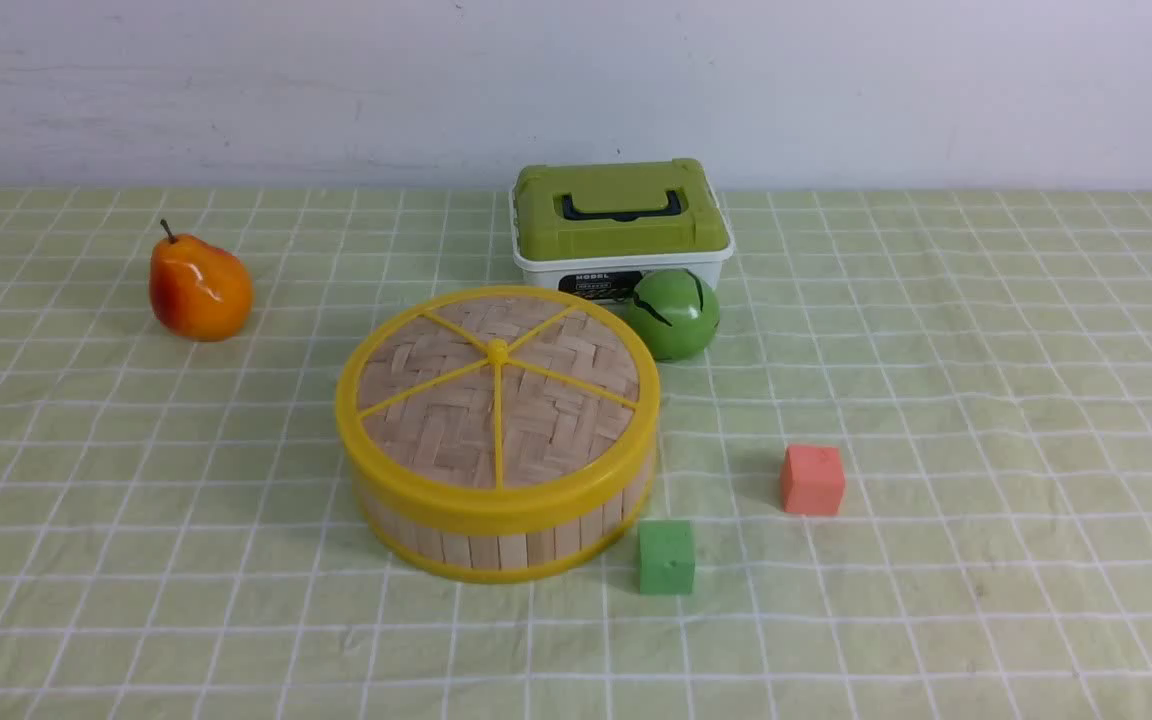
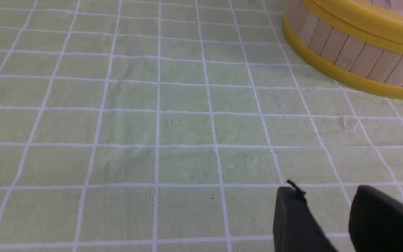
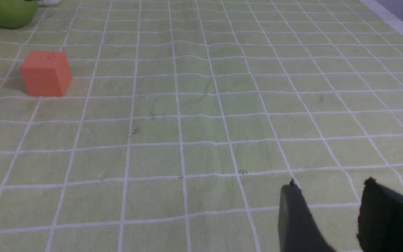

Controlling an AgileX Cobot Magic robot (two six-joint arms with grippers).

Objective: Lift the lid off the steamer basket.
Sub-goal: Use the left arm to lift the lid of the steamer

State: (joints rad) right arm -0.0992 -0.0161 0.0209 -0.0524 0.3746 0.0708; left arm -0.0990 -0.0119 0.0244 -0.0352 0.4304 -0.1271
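Note:
The steamer basket [image 1: 496,540] stands mid-table, its pale slat wall between yellow rims. The lid [image 1: 496,395], woven bamboo with yellow rim, spokes and centre knob, sits flat on top of it. Neither arm shows in the front view. In the left wrist view the basket's wall [image 2: 355,52] is at the far side, well apart from my left gripper [image 2: 325,192], which hangs open over bare cloth. My right gripper [image 3: 329,185] is open too, with nothing between its fingers, over empty cloth away from the basket.
A white box with a green lid [image 1: 621,215] stands behind the basket, a green ball [image 1: 674,313] against it. An orange pear [image 1: 198,290] lies far left. A green cube [image 1: 666,557] and an orange cube [image 1: 812,480] sit right of the basket.

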